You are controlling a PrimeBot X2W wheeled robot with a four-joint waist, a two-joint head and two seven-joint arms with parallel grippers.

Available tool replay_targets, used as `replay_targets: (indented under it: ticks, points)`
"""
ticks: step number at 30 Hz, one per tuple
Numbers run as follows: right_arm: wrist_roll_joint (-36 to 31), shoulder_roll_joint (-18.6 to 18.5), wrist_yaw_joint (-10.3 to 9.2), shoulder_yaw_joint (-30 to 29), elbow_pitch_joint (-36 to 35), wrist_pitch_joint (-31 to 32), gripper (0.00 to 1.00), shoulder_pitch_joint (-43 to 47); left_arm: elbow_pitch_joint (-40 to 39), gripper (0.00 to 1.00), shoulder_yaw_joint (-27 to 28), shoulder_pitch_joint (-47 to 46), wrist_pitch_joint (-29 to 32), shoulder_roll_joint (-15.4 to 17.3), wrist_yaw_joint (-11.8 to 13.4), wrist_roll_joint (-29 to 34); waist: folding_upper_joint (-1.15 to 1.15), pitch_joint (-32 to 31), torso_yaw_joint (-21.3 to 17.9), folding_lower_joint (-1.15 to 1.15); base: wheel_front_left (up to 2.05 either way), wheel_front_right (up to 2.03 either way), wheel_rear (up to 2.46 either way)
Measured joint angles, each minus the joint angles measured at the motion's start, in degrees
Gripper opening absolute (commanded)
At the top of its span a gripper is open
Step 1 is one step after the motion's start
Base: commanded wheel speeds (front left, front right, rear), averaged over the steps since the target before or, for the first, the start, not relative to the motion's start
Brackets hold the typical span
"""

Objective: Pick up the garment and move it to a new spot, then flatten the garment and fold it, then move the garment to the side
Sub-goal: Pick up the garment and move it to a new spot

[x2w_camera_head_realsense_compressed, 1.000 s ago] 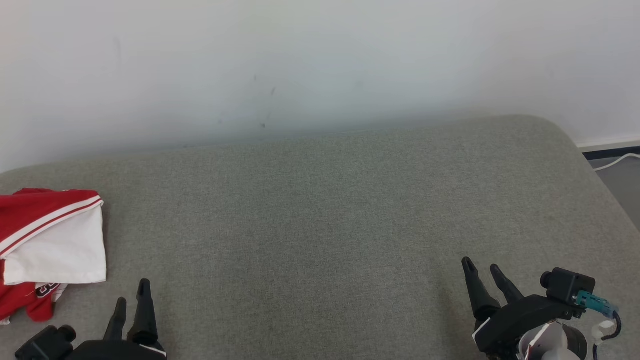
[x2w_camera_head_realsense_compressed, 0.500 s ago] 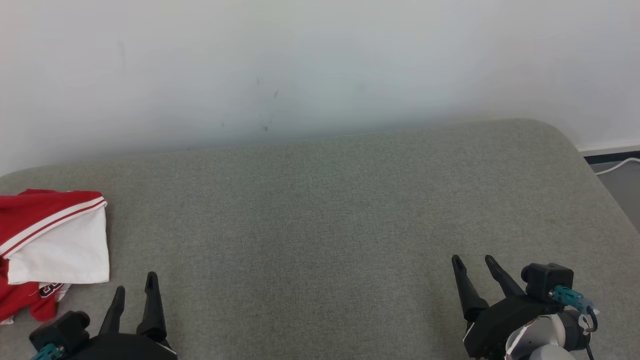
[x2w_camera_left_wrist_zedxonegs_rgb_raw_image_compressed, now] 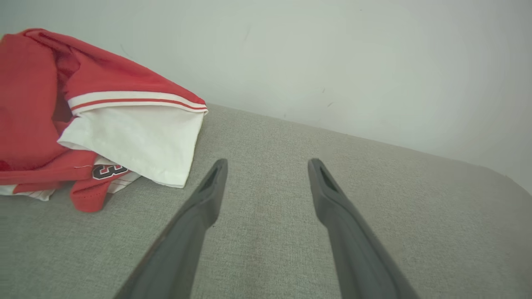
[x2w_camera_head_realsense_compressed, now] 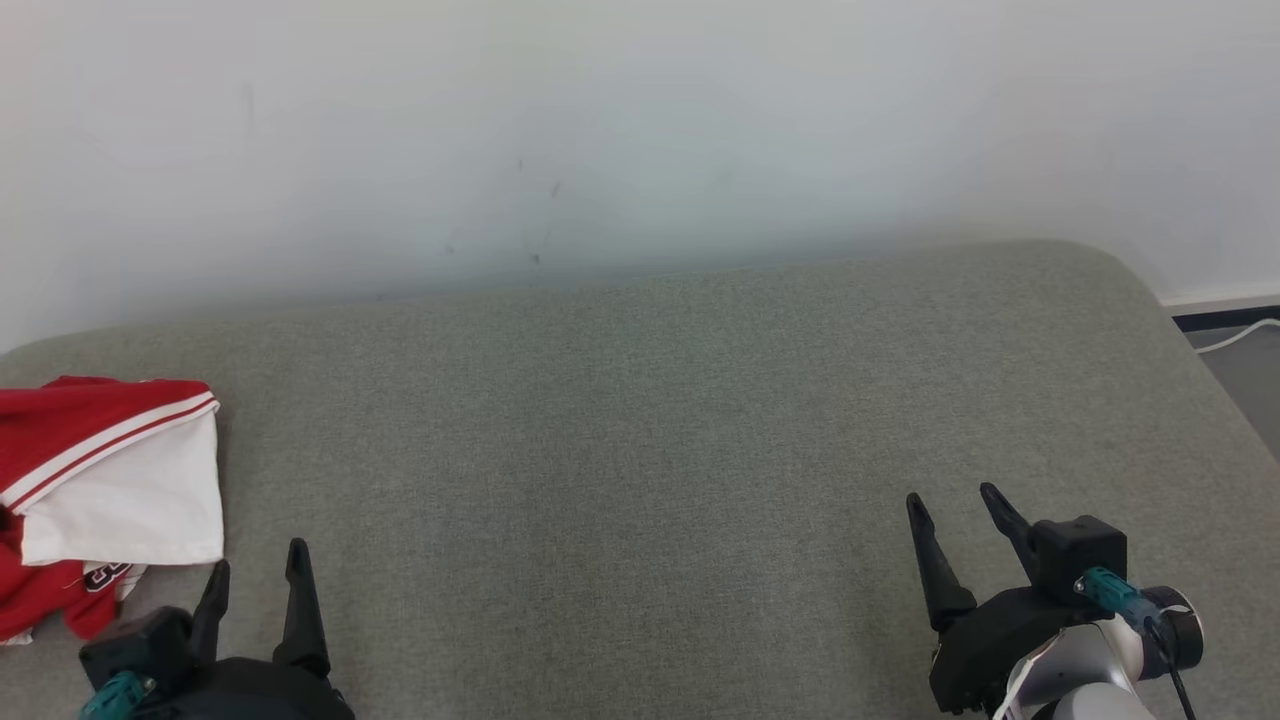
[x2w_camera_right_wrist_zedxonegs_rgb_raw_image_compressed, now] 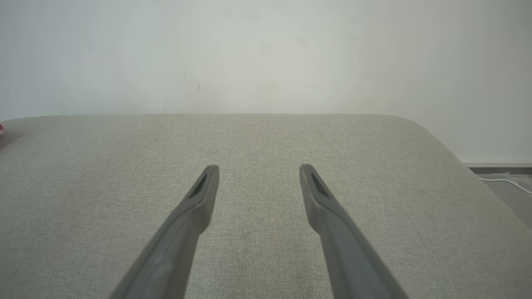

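Observation:
The garment is a red and white jersey, folded into a loose bundle at the far left of the grey cushion. In the left wrist view the garment lies up and to the left of my fingers, apart from them. My left gripper stands open at the lower left, just right of the bundle, holding nothing. My right gripper is open at the lower right over bare fabric, and in the right wrist view my right gripper has only cushion between its fingers.
A pale wall rises directly behind the cushion. The cushion's right edge curves down to a grey floor with a white cable. Bare fabric stretches between the two grippers.
Both grippers have turned slightly at the wrist and stayed open; the left one rose a little higher in view. The camera shifted a bit. The garment lies as before.

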Motion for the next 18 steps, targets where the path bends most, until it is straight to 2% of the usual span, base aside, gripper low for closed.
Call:
replay_targets:
  ticks: [6,18]
  points:
    - [-4.78,-0.25,-0.96,0.11,-1.20,-0.07,1.00,0.18,-0.93,1.00,0.86,0.00,1.00,0.19,0.70,6.17,0.00,0.12,1.35,0.00,0.00,0.00,0.00]
    - [-4.52,-0.15,-0.83,0.82,-1.83,-0.02,1.00,0.66,-3.26,1.00,3.91,0.01,1.72,-0.31,0.75,7.11,0.00,0.34,7.48,-0.01,0.00,0.00,0.00]
